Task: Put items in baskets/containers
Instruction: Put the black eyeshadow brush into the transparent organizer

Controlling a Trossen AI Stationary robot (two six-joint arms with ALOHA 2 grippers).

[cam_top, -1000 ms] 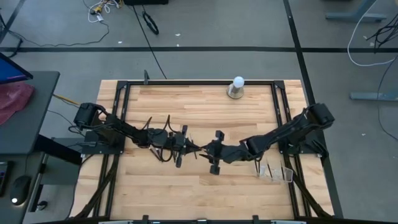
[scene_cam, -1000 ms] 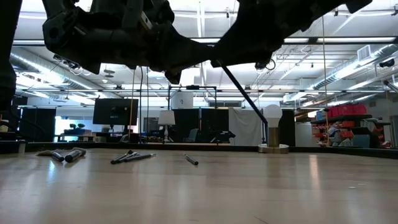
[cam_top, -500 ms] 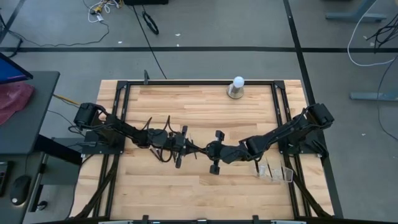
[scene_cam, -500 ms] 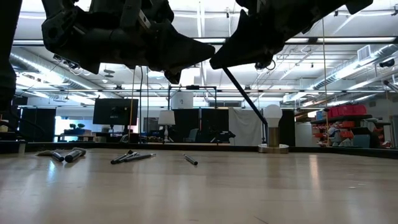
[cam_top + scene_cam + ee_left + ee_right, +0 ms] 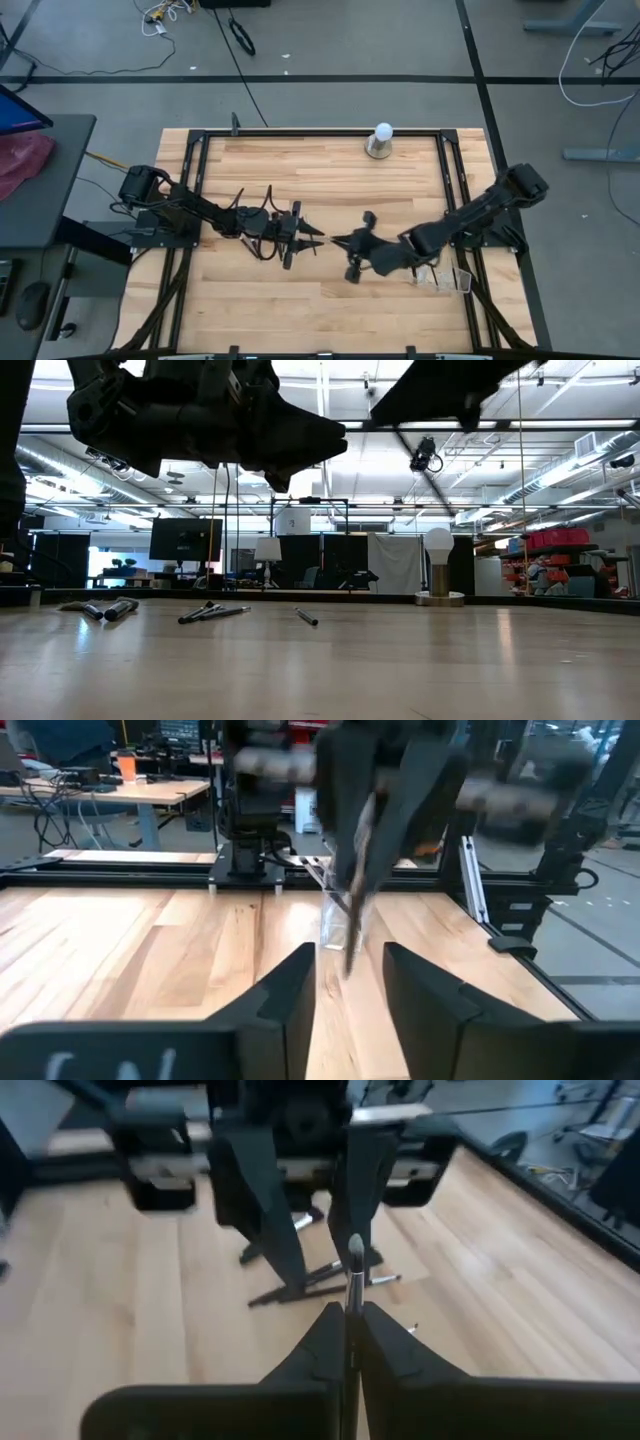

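since a second ago the right gripper (image 5: 338,240) has pulled back toward the clear organiser (image 5: 440,276), which in the high view sits just beyond its own arm, nearer than the left. in the right wrist view it is clenched on a makeup brush (image 5: 353,1270), long axis running out past the fingertips. in the left wrist view the left gripper (image 5: 348,982) stands parted and empty, facing the organiser.

Both grippers meet above the table's (image 5: 330,170) middle, left gripper (image 5: 318,240) just left of right gripper (image 5: 340,240). The organiser (image 5: 440,277) sits near the right edge, brushes (image 5: 215,612) lie under the left arm, and the ball lamp (image 5: 380,140) stands at the far edge
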